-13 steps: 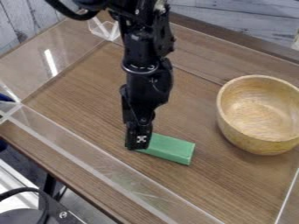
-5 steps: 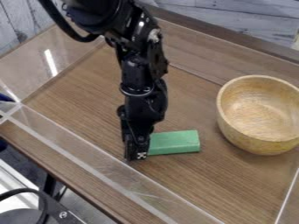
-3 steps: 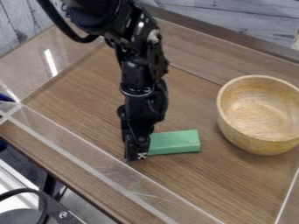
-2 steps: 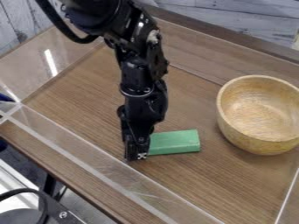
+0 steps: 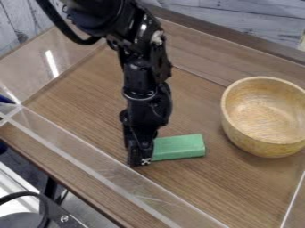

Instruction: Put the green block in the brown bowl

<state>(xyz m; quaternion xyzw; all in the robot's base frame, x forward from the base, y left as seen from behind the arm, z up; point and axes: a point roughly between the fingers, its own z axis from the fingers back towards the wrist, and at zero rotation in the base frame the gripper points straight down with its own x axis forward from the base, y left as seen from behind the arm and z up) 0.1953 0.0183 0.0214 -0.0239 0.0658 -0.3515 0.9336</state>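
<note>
Green block [image 5: 179, 147] lies beside the claw [image 5: 138, 158]; I can't tell whether its jaws are apart.

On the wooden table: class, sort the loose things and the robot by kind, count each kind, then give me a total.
Round light-brown wooden bowl: 1
Flat rectangular mint-green block: 1
Black robot arm, with its claw at the block's end: 1
Total: 3
</note>
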